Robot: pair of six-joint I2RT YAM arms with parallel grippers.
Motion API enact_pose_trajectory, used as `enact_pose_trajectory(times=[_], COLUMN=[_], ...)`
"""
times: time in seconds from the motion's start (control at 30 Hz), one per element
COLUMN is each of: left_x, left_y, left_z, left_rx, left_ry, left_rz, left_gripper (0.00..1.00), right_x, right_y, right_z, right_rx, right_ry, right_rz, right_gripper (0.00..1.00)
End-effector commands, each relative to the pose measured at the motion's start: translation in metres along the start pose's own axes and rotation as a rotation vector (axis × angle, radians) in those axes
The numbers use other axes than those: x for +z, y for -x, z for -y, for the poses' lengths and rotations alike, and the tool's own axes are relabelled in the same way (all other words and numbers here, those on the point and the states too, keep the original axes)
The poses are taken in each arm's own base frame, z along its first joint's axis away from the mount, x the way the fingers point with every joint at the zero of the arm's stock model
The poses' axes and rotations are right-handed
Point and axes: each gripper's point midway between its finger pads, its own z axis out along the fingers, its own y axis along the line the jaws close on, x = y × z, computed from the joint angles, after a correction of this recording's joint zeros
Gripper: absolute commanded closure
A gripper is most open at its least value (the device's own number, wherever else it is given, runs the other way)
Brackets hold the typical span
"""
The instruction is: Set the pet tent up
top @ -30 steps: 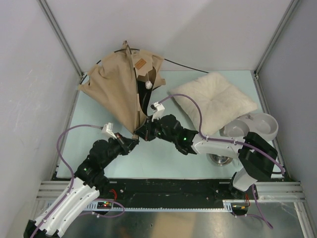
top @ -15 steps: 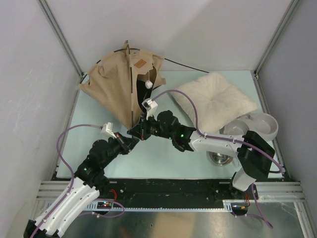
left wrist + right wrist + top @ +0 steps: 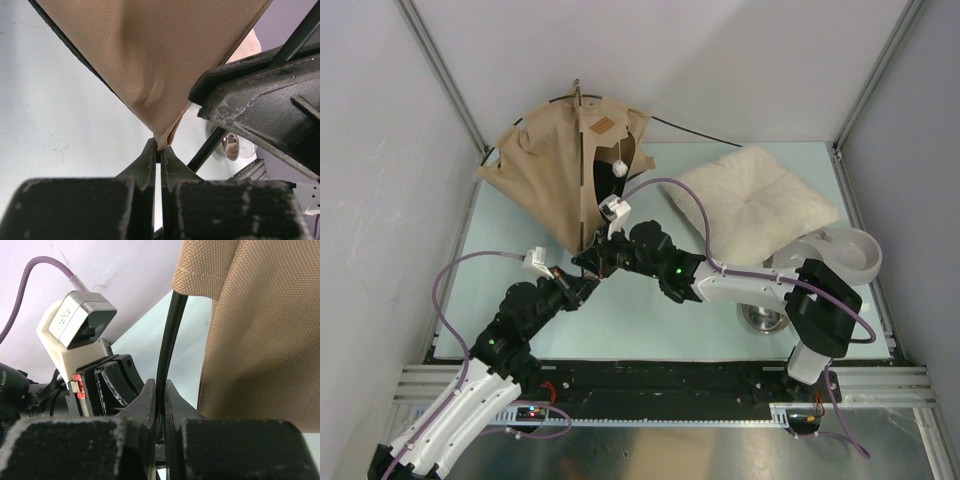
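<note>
tan canvas corner is pinched tight in the left gripper (image 3: 159,150), its fingers clenched on the lowest tip of the big tan fabric pet tent (image 3: 555,180). the right gripper (image 3: 159,388) is clamped on a thin black pole (image 3: 168,335) of the tent, which runs up into a fabric sleeve. the two grippers sit almost touching at that near tip. the tent is a lopsided cone with a white pom-pom (image 3: 620,168) dangling by its opening. it stands just left of the fluffy cream square pillow (image 3: 755,195), and the grippers are left of the pillow's near corner too. pale green table mat (image 3: 650,320) lies under it all.
</note>
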Motion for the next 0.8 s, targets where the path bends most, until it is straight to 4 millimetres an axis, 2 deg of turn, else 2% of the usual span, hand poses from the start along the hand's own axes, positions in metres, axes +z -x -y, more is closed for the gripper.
enact_pose_trajectory(times=[0.0, 0.4, 0.77], left_x=[-0.017, -0.016, -0.016], left_y=[-0.063, -0.064, -0.064], left_z=[-0.025, -0.029, -0.030], left_rx=[-0.011, -0.010, -0.009], left_ry=[0.061, 0.085, 0.090], left_rz=[-0.277, -0.282, -0.281], left_gripper=[1.00, 1.00, 1.00], right_x=[-0.007, -0.024, -0.023], right_y=[0.149, 0.184, 0.193], right_z=[-0.008, -0.001, 0.006], right_rx=[-0.102, -0.143, -0.131], right_ry=[-0.028, -0.068, -0.096], right_rz=[0.465, 0.554, 0.604], right_gripper=[1.00, 1.00, 1.00])
